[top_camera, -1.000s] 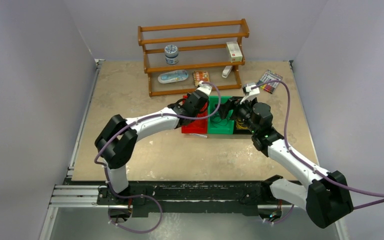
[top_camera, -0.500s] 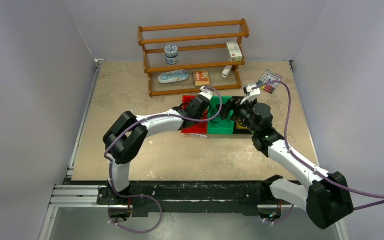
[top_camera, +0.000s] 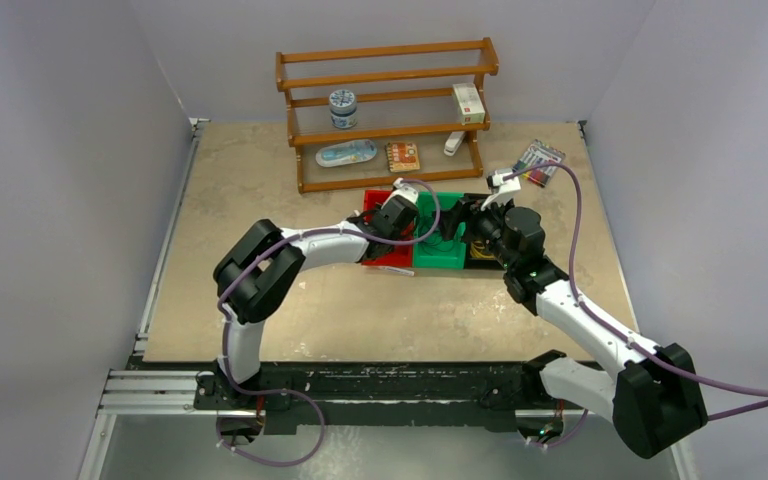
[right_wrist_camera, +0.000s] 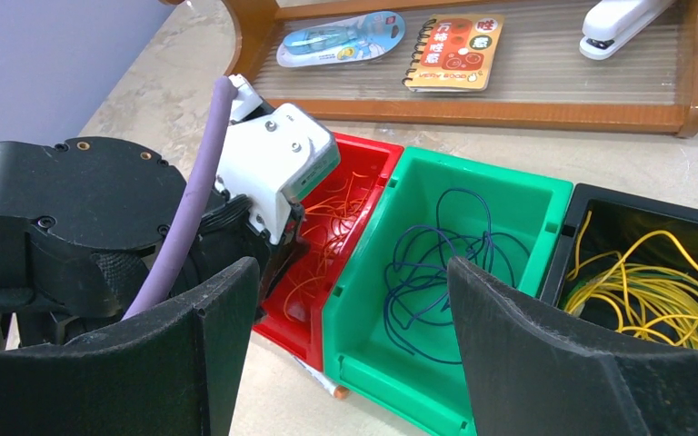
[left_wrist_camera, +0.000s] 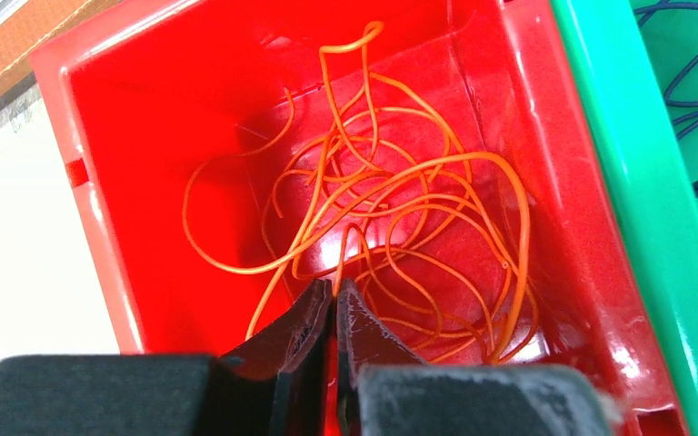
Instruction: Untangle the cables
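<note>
Left wrist view looks down into a red bin (left_wrist_camera: 109, 154) where the orange cables (left_wrist_camera: 391, 218) lie in loose loops. At bottom centre the left fingers (left_wrist_camera: 327, 313) are pressed together; one orange strand runs to their tips, but I cannot tell whether it is pinched. In the right wrist view the right fingers (right_wrist_camera: 545, 354) stand wide apart and empty, near a green bin (right_wrist_camera: 527, 193) of dark cables (right_wrist_camera: 436, 263) and a black bin (right_wrist_camera: 600, 198) of yellow cables (right_wrist_camera: 654, 282). Sorting by colour looks nearly done. Next, the left fingers probably need to part and lift out without snagging loops. Since a second ago the left elbow (top_camera: 260, 280) has swung toward frame centre, while the right arm (top_camera: 580, 310) has stayed put.
</note>
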Action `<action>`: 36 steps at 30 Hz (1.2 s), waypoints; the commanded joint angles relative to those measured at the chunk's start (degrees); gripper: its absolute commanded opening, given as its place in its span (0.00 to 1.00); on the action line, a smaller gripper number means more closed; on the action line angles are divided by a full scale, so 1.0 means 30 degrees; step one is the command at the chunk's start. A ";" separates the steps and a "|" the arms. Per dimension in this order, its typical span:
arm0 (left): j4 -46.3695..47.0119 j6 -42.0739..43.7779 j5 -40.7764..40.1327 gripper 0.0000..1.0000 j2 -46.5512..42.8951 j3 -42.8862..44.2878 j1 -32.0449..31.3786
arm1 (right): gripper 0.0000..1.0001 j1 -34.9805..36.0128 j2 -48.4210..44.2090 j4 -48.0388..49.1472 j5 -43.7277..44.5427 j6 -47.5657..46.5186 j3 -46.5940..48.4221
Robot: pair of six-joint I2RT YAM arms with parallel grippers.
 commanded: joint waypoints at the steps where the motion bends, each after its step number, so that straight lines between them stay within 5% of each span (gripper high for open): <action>1: 0.0382 -0.0544 -0.0274 0.09 -0.1285 -0.0102 0.0164 | 0.78 -0.0055 -0.0401 0.0674 0.0268 0.0247 0.0124; 22: 0.0502 -0.1512 0.0784 0.40 -0.6428 -0.1171 0.0330 | 0.78 -0.0040 -0.0283 0.0624 0.0352 0.0364 0.0453; 30: 0.0794 -0.2555 0.1847 0.51 -1.0100 -0.2540 0.1338 | 0.80 -0.0031 -0.2276 -0.1654 0.3197 -0.1716 0.1753; 36: 0.0324 -0.3576 -0.0836 0.63 -1.3823 -0.4176 0.1817 | 0.87 -0.0027 -0.4211 -0.3465 0.5585 -0.3474 0.3154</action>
